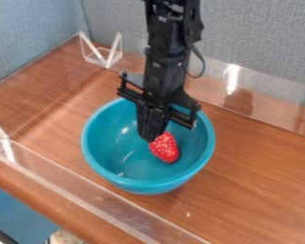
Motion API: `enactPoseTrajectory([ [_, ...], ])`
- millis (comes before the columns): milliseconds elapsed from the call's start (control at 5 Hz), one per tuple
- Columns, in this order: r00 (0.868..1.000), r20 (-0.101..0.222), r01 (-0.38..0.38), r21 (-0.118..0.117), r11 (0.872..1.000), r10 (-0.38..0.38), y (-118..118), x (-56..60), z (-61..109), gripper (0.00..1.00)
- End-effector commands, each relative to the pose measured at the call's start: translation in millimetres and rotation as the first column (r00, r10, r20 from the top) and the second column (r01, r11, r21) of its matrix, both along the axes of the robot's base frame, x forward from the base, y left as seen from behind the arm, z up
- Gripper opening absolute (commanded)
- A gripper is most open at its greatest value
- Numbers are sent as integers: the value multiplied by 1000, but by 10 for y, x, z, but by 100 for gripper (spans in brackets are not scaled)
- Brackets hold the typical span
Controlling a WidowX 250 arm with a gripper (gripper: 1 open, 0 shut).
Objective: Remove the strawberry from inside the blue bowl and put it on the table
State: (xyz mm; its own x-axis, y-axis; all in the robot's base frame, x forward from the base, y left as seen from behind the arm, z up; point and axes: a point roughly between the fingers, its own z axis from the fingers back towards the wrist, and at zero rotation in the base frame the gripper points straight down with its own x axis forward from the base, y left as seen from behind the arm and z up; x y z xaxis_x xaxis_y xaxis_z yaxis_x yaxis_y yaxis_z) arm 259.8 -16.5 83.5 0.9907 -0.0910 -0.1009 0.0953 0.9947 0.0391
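- Hand (156, 136) closed just above the strawberry (166, 149), low inside the blue bowl (114, 152), right of its centre.
- Bare tabletop (53, 100) rings the bowl; a clear wall (263, 88) stands behind it.

Grey backdrop (41, 19), clear triangular bracket (107, 50)

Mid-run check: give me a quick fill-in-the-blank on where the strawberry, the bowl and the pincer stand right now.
1. The black pincer is ____ just above the small red toy strawberry.
2. The strawberry is within the rim of the round teal-blue plastic bowl, not on the reddish-brown wooden ____.
3. The pincer points straight ____ into the bowl.
Missing words: closed; table; down.
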Motion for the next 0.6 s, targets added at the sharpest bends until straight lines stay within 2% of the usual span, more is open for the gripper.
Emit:
enactPoseTrajectory([
  [0,996,89,-7,-11,1000,8,26,68,216,0],
  [400,994,111,-5,-16,1000,7,38,98,237,0],
])
